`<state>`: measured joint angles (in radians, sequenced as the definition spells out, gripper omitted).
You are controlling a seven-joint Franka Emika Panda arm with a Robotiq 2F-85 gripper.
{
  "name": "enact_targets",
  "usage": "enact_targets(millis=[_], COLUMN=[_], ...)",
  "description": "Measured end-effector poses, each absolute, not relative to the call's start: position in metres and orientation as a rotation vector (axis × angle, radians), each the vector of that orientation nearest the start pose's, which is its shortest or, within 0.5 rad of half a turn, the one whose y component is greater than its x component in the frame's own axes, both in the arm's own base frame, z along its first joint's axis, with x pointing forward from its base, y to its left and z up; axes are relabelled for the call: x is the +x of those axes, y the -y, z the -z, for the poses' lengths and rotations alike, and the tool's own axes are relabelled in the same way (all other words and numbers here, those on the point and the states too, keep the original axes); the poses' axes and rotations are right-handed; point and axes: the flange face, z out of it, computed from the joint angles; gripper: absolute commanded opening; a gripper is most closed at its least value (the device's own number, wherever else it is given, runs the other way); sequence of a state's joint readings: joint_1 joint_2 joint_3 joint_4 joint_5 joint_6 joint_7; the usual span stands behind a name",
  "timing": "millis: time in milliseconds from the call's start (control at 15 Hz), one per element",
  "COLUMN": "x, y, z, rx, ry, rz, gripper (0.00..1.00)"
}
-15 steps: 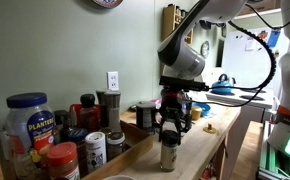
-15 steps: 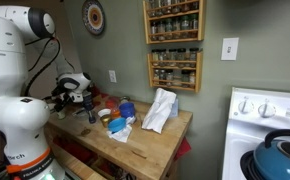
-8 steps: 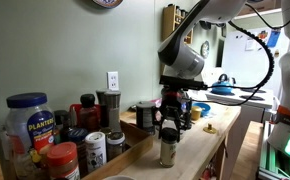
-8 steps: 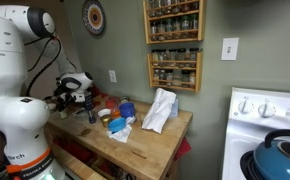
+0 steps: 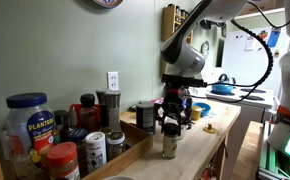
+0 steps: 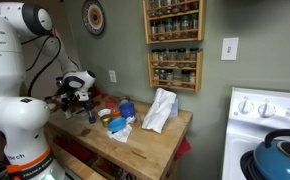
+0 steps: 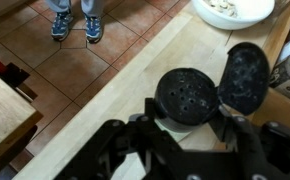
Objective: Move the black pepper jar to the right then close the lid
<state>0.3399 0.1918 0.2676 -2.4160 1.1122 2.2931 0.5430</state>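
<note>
Wrist view looks down at a slant on the black pepper jar, whose perforated shaker top is uncovered; the lid is flipped open and stands tilted back at the jar's edge, toward the right of this view. The dark jaws reach in from the bottom of the view and sit tight against the jar on either side, gripping it just below the top. The jar is over a pale wooden surface, with a white bowl at the top edge and a tiled floor beyond the surface's edge. In an exterior view, the Panda arm comes down from above and the jaws clasp the upper part of the black pepper jar, which stands upright on the wooden surface, well apart from a blue-lidded jar, a red-lidded jar and a white-labelled black-lidded jar grouped at the left of that view. In an exterior view from farther off, the arm fills the left side, the jaws hang over the far end of the surface, and the jar beneath them is too small to make out; a white cloth lies near the middle, below wall-mounted spice racks.
</note>
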Motion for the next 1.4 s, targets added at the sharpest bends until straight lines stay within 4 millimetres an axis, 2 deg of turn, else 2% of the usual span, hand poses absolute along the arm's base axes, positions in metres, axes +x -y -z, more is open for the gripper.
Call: enact_targets(millis=[67, 133, 200, 400, 600, 867, 1200, 1400], x=[0.373, 0.373, 0.374, 0.375, 0.376, 0.376, 0.372, 0.37], y=[-0.285, -0.284, -0.283, -0.28, -0.28, -0.28, -0.283, -0.297], z=[-0.222, -0.222, -0.223, -0.227, -0.237, -0.261, -0.311, -0.343], rx=[-2.331, -2.34, -2.348, -2.369, -2.385, -2.452, -2.646, -2.755], ry=[-1.042, -1.041, -1.041, -1.038, -1.019, -0.975, -0.826, -0.684], rz=[-0.857, -0.853, -0.849, -0.837, -0.816, -0.771, -0.636, -0.503], gripper=[0.31, 0.69, 0.81, 0.99, 1.0, 1.0, 1.0, 1.0])
